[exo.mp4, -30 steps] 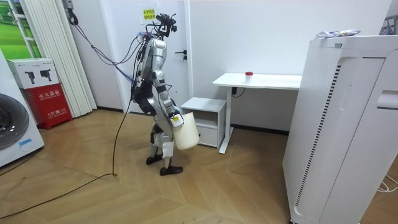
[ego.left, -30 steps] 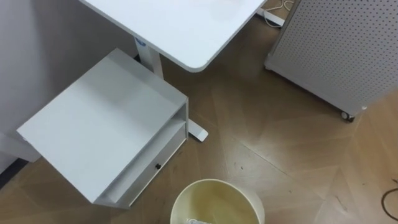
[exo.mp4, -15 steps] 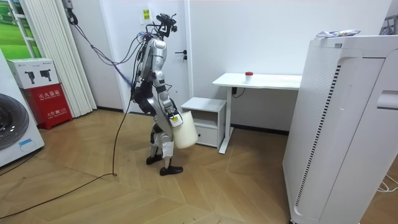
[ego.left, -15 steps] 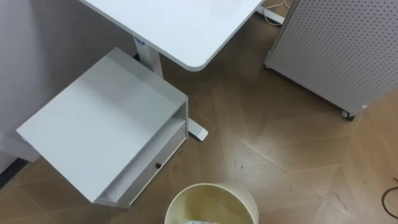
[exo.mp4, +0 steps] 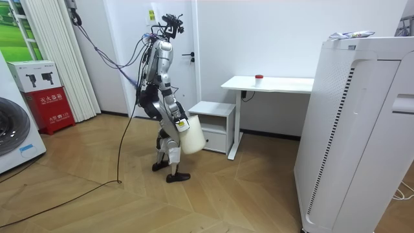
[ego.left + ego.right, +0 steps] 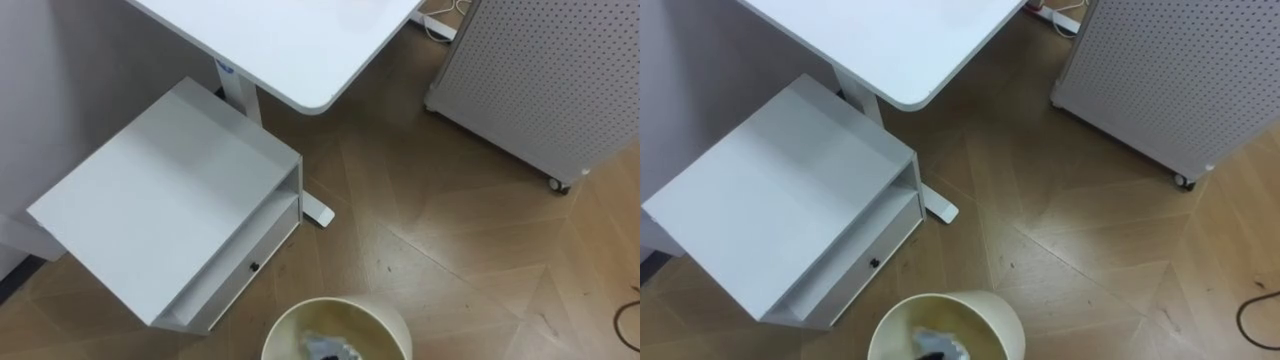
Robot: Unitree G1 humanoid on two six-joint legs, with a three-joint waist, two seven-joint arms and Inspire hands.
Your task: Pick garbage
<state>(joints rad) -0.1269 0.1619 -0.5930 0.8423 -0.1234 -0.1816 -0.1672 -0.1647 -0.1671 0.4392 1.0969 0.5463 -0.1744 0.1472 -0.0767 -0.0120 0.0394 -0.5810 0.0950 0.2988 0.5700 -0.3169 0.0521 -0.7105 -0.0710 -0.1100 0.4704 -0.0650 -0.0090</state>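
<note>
At the near edge, a round, smooth cream bin holds crumpled grey-and-white garbage at its bottom. The room view puts the robot's right hand against the bin's upper side; it grips the bin. Beyond lies a wood floor of angled planks. Farther left stands a boxy matte white cabinet with a drawer, then a round-cornered white desk. Far right is a perforated white panel on castors.

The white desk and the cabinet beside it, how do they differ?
The desk is a thin slab with a rounded corner, raised on a leg; the cabinet is a low box on the floor. The cabinet has an open shelf and a drawer, the desk none. In the room view the desk carries a red object, the cabinet does not. Both are white.
</note>
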